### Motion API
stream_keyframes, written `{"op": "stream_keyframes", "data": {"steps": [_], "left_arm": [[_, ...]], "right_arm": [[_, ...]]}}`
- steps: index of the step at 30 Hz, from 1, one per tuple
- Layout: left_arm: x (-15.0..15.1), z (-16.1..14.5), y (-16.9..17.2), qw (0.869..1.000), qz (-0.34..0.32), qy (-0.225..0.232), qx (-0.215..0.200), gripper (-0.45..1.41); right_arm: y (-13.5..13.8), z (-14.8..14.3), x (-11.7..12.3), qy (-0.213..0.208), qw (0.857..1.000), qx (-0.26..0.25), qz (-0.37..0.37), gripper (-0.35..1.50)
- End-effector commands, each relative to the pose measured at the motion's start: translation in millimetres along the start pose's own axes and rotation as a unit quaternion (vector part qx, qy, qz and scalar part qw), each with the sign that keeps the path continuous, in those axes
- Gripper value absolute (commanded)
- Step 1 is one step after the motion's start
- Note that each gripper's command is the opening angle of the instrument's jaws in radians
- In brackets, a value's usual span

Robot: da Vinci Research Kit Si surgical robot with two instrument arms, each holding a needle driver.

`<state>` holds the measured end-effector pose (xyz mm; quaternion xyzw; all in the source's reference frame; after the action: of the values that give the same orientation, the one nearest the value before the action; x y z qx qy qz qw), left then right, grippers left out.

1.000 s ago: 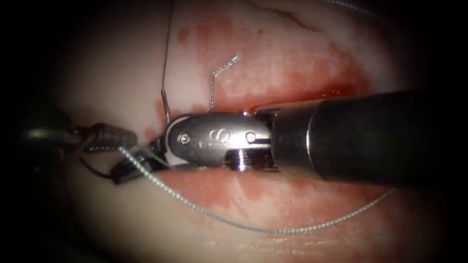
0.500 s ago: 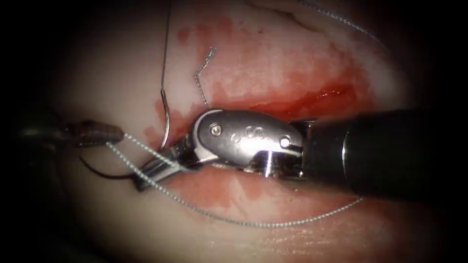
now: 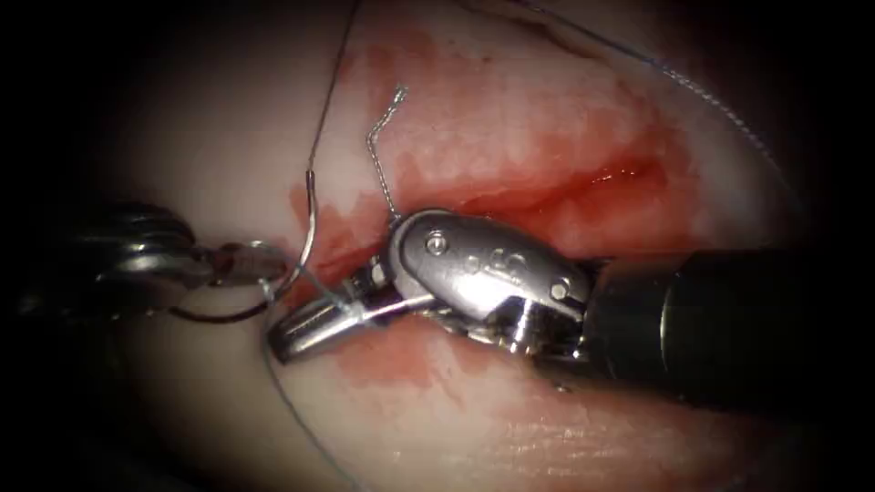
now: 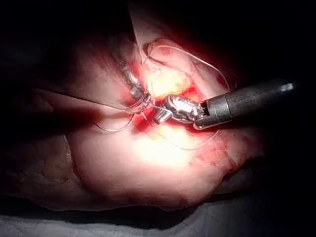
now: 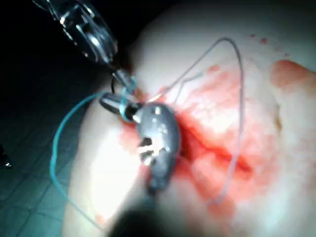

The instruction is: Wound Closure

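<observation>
Jaws of the right tool (image 3: 305, 330) lay closed over the thread (image 3: 301, 415) at the left end of the cut (image 3: 583, 187), the strand crossing them. Left tool (image 3: 244, 262) gripped the thread, with the needle (image 3: 305, 239) beside its jaws, just left of the right tool; whether either needle end entered the tissue (image 3: 510, 100) could not be told. Red fluid (image 3: 392, 355) stained both wound edges. Above the right tool's wrist a cut end (image 3: 383, 137) stood up.
</observation>
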<state>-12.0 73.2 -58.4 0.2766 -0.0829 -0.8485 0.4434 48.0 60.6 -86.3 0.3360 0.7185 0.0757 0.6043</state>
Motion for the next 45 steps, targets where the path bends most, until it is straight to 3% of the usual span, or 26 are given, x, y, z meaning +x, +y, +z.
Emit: {"op": "stream_keyframes", "data": {"steps": [1, 6, 7, 14, 16, 17, 18, 28, 31, 36, 37, 40, 45], "left_arm": [[-0.4, 0.8, -0.8, 1.0, -0.001, -0.001, 0.002, -0.35], [0.3, 1.6, -1.7, 1.0, -0.006, 0.01, 0.005, -0.35], [0.8, 1.7, -1.9, 1.0, -0.01, 0.022, 0.016, -0.35], [2.1, 1.8, -2.5, 0.997, -0.03, 0.05, 0.047, -0.35], [2.4, 2.0, -3.0, 0.996, -0.04, 0.058, 0.054, -0.35], [2.5, 2.3, -3.4, 0.995, -0.044, 0.06, 0.059, -0.35], [2.5, 2.4, -3.5, 0.995, -0.045, 0.061, 0.063, -0.35], [1.6, 3.1, -4.7, 0.99, -0.064, 0.075, 0.101, -0.35], [1.4, 2.6, -4.9, 0.988, -0.071, 0.079, 0.113, -0.35], [1.1, 2.1, -4.8, 0.986, -0.074, 0.082, 0.122, -0.35], [1.1, 2.1, -4.7, 0.986, -0.076, 0.083, 0.121, -0.35], [1.0, 2.4, -4.5, 0.986, -0.077, 0.084, 0.123, -0.35], [0.6, 3.3, -4.2, 0.985, -0.082, 0.085, 0.123, -0.35]], "right_arm": [[0.3, 0.1, -0.4, 0.007, 1.0, -0.005, 0.0, -0.35], [0.0, -1.9, -0.3, 0.021, 0.999, -0.04, 0.001, -0.35], [-0.4, -2.8, -0.1, 0.036, 0.997, -0.066, 0.004, -0.35], [-2.0, -3.3, 0.1, 0.107, 0.987, -0.119, 0.03, -0.35], [-2.3, -3.1, 0.0, 0.108, 0.983, -0.143, 0.033, -0.03], [-2.5, -3.0, -0.1, 0.111, 0.98, -0.161, 0.04, 0.31], [-2.6, -3.0, -0.1, 0.116, 0.978, -0.168, 0.045, 0.37], [-3.3, -3.6, -0.1, 0.13, 0.957, -0.256, 0.045, 0.39], [-3.7, -3.9, -0.1, 0.129, 0.946, -0.294, 0.043, 0.56], [-3.9, -4.7, 0.4, 0.134, 0.933, -0.33, 0.046, 0.61], [-3.9, -5.1, 0.7, 0.147, 0.927, -0.342, 0.052, 0.74], [-3.7, -5.2, 1.0, 0.165, 0.924, -0.339, 0.059, 0.91], [-3.6, -4.0, 0.9, 0.184, 0.931, -0.304, 0.08, 0.86]]}}
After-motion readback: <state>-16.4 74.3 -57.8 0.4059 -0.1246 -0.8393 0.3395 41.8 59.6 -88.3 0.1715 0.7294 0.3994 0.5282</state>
